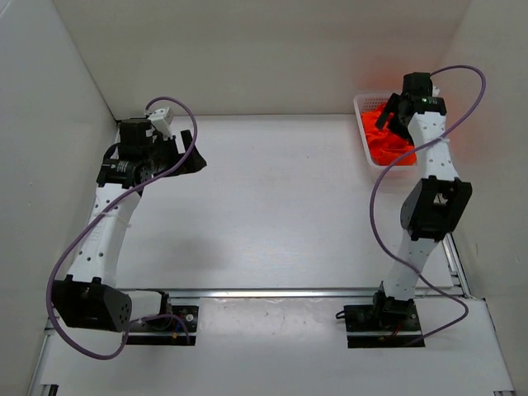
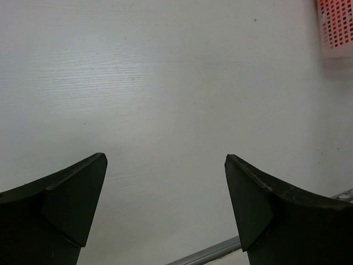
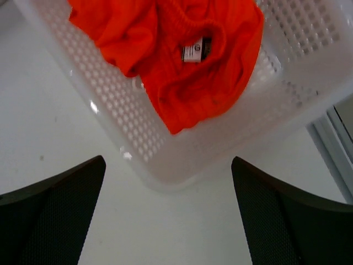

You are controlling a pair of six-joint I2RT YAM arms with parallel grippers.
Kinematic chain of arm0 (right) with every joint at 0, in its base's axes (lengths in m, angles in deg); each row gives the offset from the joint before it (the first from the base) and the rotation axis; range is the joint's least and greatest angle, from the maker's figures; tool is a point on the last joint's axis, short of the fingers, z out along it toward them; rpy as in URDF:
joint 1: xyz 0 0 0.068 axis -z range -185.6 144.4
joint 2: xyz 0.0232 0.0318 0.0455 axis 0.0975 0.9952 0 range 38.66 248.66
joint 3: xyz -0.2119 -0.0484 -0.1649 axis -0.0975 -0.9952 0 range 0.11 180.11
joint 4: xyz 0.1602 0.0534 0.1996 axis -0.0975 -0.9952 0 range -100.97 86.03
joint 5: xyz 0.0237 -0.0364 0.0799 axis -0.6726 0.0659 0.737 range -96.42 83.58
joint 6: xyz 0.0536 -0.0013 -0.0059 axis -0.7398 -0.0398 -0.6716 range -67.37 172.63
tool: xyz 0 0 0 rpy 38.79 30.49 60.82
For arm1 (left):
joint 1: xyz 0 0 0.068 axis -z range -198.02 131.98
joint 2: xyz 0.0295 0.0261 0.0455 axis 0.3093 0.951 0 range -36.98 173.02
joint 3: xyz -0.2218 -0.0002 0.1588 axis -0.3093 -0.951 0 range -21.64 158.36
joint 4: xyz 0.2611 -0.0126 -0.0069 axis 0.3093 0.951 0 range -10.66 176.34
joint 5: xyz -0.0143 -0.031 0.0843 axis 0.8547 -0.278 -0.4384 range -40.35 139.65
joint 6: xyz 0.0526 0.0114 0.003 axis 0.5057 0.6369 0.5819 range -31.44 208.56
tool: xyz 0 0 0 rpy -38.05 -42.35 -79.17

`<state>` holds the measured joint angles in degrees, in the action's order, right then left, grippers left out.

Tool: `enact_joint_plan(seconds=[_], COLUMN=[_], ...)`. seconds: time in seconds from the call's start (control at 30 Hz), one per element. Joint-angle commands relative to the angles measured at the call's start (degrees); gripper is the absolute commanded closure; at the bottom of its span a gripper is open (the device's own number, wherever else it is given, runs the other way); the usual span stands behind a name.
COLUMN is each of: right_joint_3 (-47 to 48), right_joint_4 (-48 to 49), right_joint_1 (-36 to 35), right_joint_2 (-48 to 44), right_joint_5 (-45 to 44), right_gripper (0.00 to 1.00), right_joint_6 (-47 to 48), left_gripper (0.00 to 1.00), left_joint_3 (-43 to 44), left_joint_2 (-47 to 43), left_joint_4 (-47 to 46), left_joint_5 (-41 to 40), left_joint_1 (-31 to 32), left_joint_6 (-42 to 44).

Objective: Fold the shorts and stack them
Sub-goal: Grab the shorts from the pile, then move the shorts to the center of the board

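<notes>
The orange-red shorts (image 3: 182, 49) lie crumpled in a white mesh basket (image 3: 110, 105), a label showing at the waistband. In the top view the shorts (image 1: 386, 140) fill the basket (image 1: 364, 132) at the far right. My right gripper (image 3: 168, 171) is open and empty, above the basket's near corner; in the top view it (image 1: 389, 114) hangs over the basket. My left gripper (image 2: 165, 168) is open and empty above bare table, at the far left in the top view (image 1: 191, 162).
White walls close in the table at left, back and right. A metal rail (image 1: 289, 292) runs along the near edge by the arm bases. The basket's corner shows at the top right of the left wrist view (image 2: 336, 27).
</notes>
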<state>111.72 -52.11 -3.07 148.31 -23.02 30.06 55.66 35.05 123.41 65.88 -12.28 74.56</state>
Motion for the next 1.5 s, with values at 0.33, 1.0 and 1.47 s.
enact_joint_plan(seconds=[0.33, 1.0, 1.47], right_joint_3=[36.04, 27.52, 26.55], right_joint_4=[1.7, 13.69, 10.87], right_joint_1=[6.43, 7.76, -1.81], right_joint_2=[35.54, 26.87, -7.24], right_joint_5=[7.08, 13.16, 31.18], right_gripper=[0.01, 1.0, 1.0], right_joint_6=[-2.91, -4.95, -1.25], left_gripper=[0.0, 0.0, 0.0], left_joint_3=[5.23, 6.48, -1.27], left_joint_2=[7.86, 14.45, -2.58], left_joint_4=[-1.36, -1.36, 0.04], left_joint_5=[-1.72, -1.81, -2.34], left_joint_1=[0.5, 3.14, 1.92], left_joint_6=[-0.41, -3.4, -7.71])
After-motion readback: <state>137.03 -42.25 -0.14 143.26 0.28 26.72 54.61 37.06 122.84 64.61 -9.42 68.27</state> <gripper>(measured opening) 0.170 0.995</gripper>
